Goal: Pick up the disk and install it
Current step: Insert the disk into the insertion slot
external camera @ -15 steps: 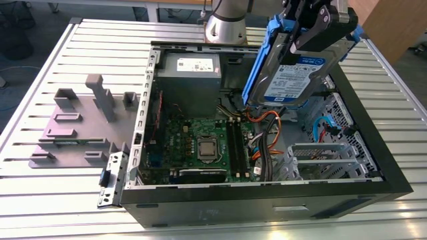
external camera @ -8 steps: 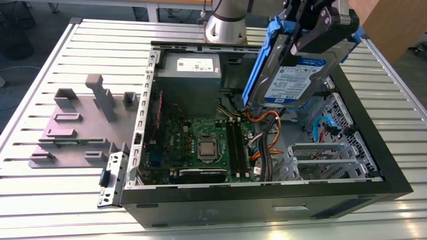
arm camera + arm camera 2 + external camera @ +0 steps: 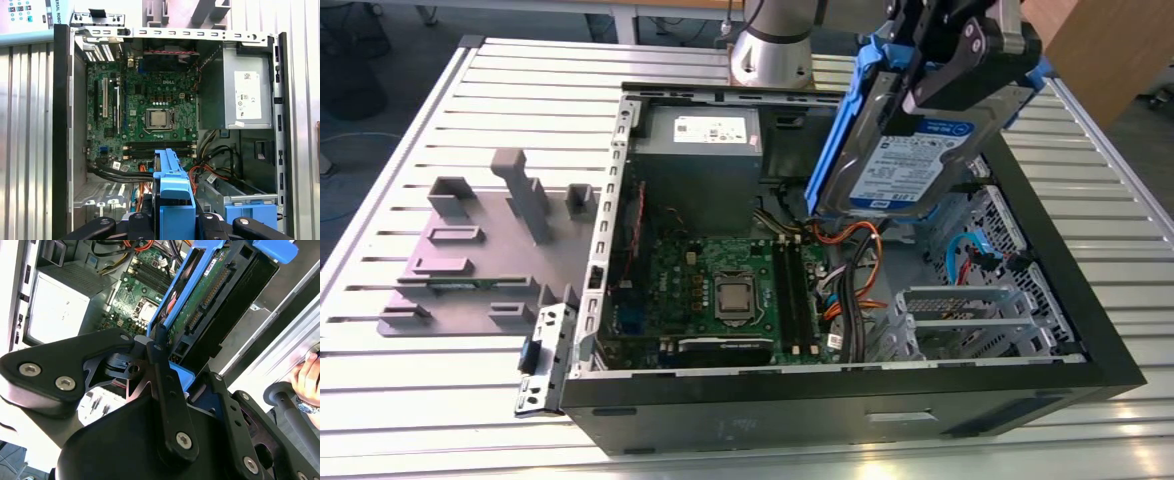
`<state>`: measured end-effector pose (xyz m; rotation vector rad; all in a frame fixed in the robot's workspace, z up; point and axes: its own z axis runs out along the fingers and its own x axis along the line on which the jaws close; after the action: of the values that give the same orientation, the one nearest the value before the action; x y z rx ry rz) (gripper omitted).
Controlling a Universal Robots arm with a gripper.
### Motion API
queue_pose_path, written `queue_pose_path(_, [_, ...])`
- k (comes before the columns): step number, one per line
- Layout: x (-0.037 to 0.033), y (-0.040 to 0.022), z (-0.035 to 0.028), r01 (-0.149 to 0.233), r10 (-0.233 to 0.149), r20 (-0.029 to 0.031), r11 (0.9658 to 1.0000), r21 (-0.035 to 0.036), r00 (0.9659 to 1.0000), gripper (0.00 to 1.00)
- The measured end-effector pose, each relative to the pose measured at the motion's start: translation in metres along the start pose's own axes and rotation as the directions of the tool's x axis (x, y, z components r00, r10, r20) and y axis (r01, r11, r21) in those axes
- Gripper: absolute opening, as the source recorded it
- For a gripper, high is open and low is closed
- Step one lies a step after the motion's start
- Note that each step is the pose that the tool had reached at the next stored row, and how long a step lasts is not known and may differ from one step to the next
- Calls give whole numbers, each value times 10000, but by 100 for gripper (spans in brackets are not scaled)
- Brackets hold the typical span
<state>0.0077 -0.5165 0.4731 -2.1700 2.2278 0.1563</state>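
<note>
Task item: the disk, a flat rectangular silver-grey metal drive with a white-and-blue label and blue plastic carrier rails.
Disk position: in the air over the open black tower computer case, above the orange and black cable bundle beside the green motherboard. It touches no part of the case.
Disk attitude: on edge and tilted, label toward the exterior view, green circuit side toward the second wrist view.
End effector: black linkage fingers clamped on the upper part of the disk.
Reason for hold: probably to leave the lower rails free to enter a slot.
Likely destination: the bare metal drive cage at the case's front corner, by judgement.
Task state: disk lifted, not yet seated.
Other items: grey metal power-supply box inside the case; grey plastic stand with upright posts on the slatted aluminium worktop.
</note>
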Motion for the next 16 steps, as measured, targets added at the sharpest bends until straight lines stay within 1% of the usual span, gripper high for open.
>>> queue_pose_path(16, [60, -3, -3, 0, 0, 1, 10000, 1, 10000, 37])
